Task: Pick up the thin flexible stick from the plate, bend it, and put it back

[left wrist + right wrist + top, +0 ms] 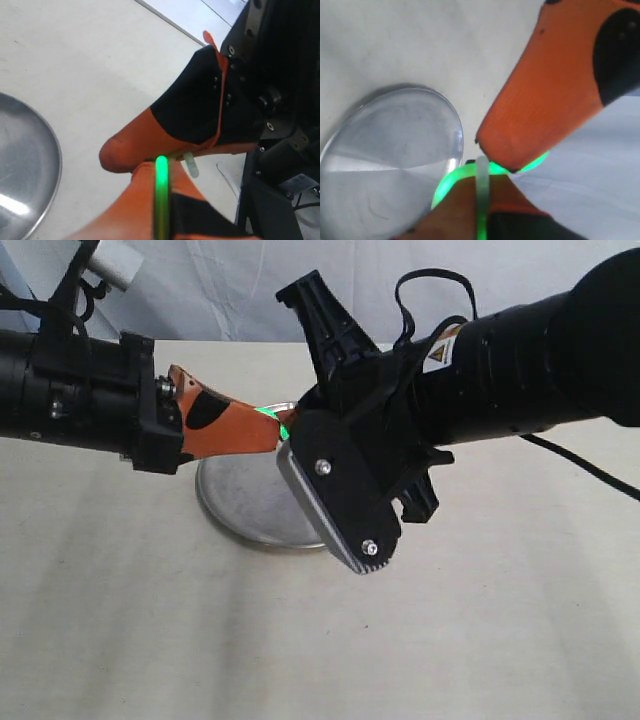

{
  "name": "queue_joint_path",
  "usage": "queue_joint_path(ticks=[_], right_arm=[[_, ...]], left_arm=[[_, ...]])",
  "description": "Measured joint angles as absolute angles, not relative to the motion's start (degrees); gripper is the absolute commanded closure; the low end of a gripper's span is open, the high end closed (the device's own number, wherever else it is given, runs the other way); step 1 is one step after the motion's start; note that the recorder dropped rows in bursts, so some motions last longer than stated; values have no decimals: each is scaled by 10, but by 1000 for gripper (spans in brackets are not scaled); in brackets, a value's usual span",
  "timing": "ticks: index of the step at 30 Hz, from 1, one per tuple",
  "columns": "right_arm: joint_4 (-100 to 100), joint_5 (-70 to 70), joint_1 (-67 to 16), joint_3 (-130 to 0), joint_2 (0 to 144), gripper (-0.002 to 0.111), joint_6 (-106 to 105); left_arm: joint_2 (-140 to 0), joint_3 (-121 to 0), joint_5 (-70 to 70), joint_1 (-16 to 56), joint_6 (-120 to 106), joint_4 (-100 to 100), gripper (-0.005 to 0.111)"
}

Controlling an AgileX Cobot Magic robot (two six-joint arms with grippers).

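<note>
Your left claw (pixel 161 200) is clamped on one end of the thin flexible stick (pixel 452 176), held up off the bench (pixel 120 620) above the far side of the plate (pixel 215 510). The stick runs left to right into your right claw (pixel 481 197), which is closed on the other end. It glows bright green and curves between the tips. To return it, go straight down and slightly nearer; either arm looks equally placed.

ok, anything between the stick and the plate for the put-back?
Nothing visible. The stick is clamped between the left pincer and the right pincer, raised near the rim of the plate. The plate is bare where it shows, though the right pincer hides part of it in the exterior view.
</note>
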State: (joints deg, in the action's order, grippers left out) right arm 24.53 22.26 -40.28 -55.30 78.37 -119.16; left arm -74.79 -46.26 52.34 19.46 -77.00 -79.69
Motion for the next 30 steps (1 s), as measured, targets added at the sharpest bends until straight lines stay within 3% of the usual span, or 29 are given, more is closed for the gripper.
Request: queue_joint_path(ticks=[10, 30], right_arm=[[144, 237, -447, -547, 784, 109, -1165], [166, 246, -448, -547, 784, 109, -1159]], left_arm=[[-747, -464, 555, 195, -773, -723, 107], [-747, -464, 560, 195, -774, -716, 107]])
